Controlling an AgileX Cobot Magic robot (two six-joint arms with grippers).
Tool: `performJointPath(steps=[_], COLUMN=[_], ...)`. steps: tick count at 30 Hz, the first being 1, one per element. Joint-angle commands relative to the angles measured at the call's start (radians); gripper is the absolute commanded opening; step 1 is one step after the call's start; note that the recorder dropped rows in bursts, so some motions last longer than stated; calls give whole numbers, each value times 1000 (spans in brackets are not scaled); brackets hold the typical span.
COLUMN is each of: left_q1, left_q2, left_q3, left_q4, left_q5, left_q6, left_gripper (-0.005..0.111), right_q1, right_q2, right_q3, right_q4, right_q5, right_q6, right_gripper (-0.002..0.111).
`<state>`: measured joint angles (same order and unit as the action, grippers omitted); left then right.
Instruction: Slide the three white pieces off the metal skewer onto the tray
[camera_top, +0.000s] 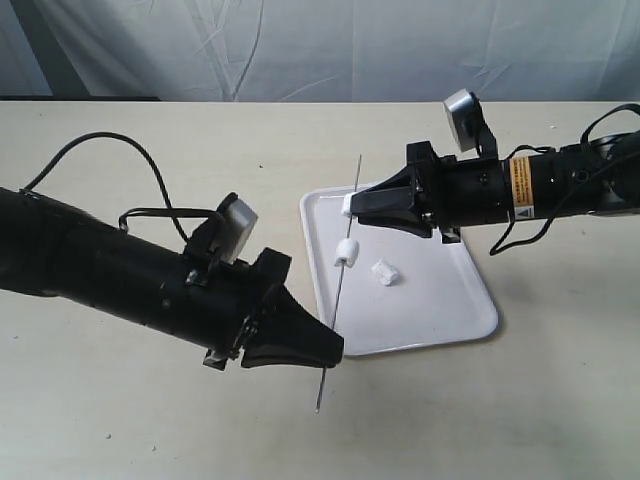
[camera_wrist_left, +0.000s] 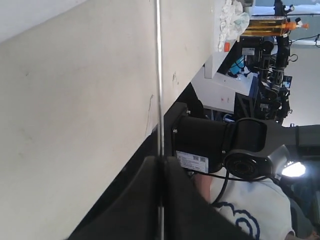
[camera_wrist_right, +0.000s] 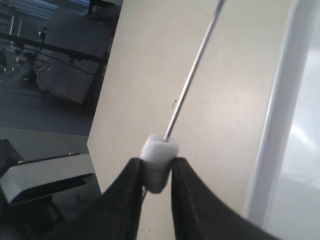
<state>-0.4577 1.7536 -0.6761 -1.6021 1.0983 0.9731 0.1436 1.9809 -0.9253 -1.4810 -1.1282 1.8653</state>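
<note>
Exterior view: clamps the left pincer (camera_top: 330, 350) shut on the metal skewer (camera_top: 338, 290) near its lower end, with a short tip poking out below over the table (camera_top: 150, 430). Holds the rod slanted along the left side of the tray (camera_top: 440, 300), upper end reaching past the far rim. Pinches 1 white piece (camera_top: 347, 205) in the right pincer (camera_top: 352, 208), high on the rod at the tray's far left corner. Carries a 2nd white piece (camera_top: 345, 252) threaded lower on the rod, above the tray. Shows a 3rd white piece (camera_top: 385, 272) lying loose on the tray, near the rod but off it. Left wrist view: shows the left pincer (camera_wrist_left: 161, 162) with both dark fingers (camera_wrist_left: 135, 200) meeting tight on the metal skewer (camera_wrist_left: 159, 75), which runs straight away across the pale table (camera_wrist_left: 75, 125). Right wrist view: squeezes the white piece (camera_wrist_right: 159, 157) between the 2 black tips of the right pincer (camera_wrist_right: 157, 167), with the metal skewer (camera_wrist_right: 192, 82) emerging from the lump and running off over the table (camera_wrist_right: 150, 65). Shows the tray (camera_wrist_right: 280, 115) rim close alongside.
</note>
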Motion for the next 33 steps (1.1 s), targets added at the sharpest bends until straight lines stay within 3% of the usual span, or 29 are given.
performJointPath(steps=[1, 7, 13, 17, 21, 26, 33], left_q1=[-4, -4, -4, -4, -4, -4, -4], left_q2=[-10, -10, -54, -82, -82, -82, -82], left_q3=[-4, 41, 219, 197, 171, 171, 170], left_q4=[19, 43, 79, -79, 20, 13, 1], left_q5=[54, 98, 123, 108, 27, -3, 6], left_q6=[2, -9, 6, 102, 13, 12, 14], left_gripper=[0, 0, 0, 0, 0, 0, 0], right_q1=[-3, -3, -3, -3, -3, -3, 31], right_q2=[0, 0, 0, 0, 0, 0, 0], right_q3=[-8, -10, -59, -59, -59, -59, -59], right_q4=[43, 50, -42, -97, -99, -81, -78], right_q5=[51, 186, 310, 307, 280, 117, 106], right_q6=[-32, -60, -57, -49, -7, 21, 50], right_gripper=[20, 20, 20, 20, 20, 20, 20])
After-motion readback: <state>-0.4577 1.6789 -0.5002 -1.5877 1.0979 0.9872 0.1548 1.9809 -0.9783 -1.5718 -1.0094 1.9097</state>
